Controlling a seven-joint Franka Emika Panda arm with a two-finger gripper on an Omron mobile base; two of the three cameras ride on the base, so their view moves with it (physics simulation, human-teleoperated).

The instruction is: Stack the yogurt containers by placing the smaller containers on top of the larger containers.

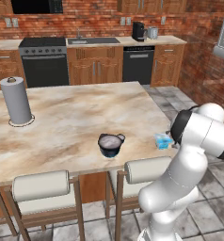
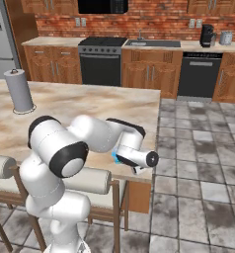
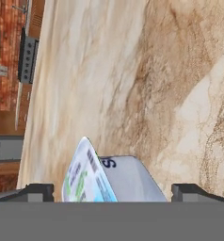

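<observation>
- The gripper (image 3: 112, 192) has its jaws wide apart, and nothing is clamped between them yet.
- In the hand view the small light-blue cup (image 3: 102, 176) sits in the gap between the two finger tips (image 3: 38, 191), with free space on both sides, so the jaws straddle it without touching.
- In that view, rolled on its side, the cup shows its printed lid and pale wall, and its axis appears to run along the line between the fingers, so closing should press on its lid and base.
- In the left base view the same cup (image 1: 163, 140) stands near the right edge of the marble counter (image 1: 67, 122), partly hidden by the arm.
- The dark navy tub (image 1: 110, 144) with the pale foil lid stands to the cup's left, apart from it, near the counter's front edge.
- The coming move, I judge, is to close on the cup, lift it, and carry it left onto the tub's lid.
- The paper-towel roll (image 1: 16, 100) stands well apart at the far left.
</observation>
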